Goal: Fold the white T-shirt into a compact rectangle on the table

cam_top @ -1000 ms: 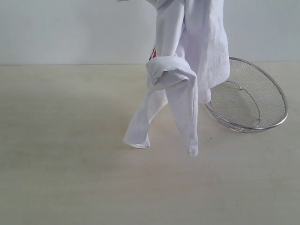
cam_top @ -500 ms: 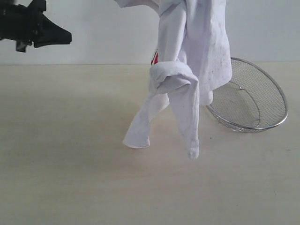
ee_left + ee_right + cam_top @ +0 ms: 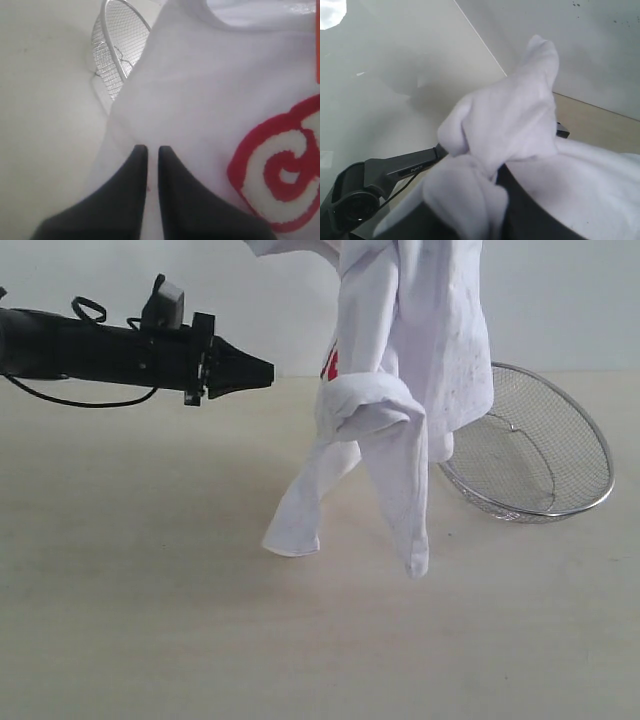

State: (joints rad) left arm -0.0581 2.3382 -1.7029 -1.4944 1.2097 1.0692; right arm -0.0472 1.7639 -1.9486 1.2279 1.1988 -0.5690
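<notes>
My right fingers (image 3: pixel 513 194) are clenched on the white T-shirt (image 3: pixel 420 360), which hangs high over the desk (image 3: pixel 150 620), I think to straighten it. My left fingers (image 3: pixel 262 371), closed and empty, point at it.

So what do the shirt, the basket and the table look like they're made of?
Shirt: soft white cloth, likely cotton; it hangs in limp folds, with red print. Basket: bare silvery metal, fine wire mesh under a solid rim. Table: pale beige, matte, faint grain; wood or laminate, can't tell which.
</notes>
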